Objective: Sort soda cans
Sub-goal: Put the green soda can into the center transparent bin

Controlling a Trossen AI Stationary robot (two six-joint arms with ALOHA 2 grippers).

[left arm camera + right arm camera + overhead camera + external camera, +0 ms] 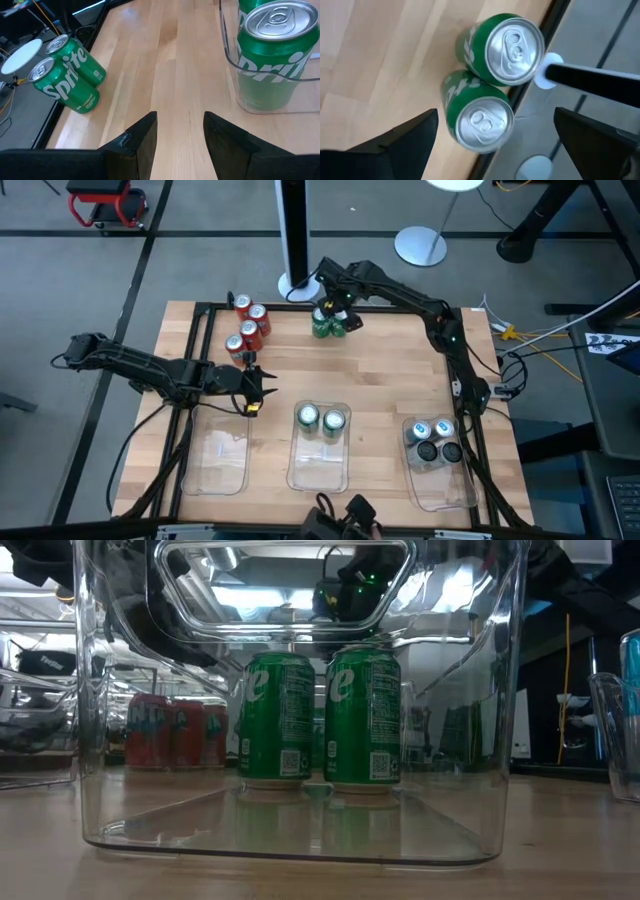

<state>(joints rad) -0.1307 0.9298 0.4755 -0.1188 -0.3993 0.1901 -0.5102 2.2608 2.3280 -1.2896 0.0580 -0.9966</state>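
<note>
High view showed the right tool [335,313] spread wide over two green cans [327,326]; next, it probably needed lowering and clenching.

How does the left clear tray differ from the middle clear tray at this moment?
The left tray holds no cans, while the middle tray holds two green cans standing upright at its far end. The left gripper is near the left tray; no gripper is near the middle one. Both are clear, rectangular and lie along the table's near edge.

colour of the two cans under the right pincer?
Green with silver tops: the two cans under the right pincer; right wrist view shows it best.
</note>
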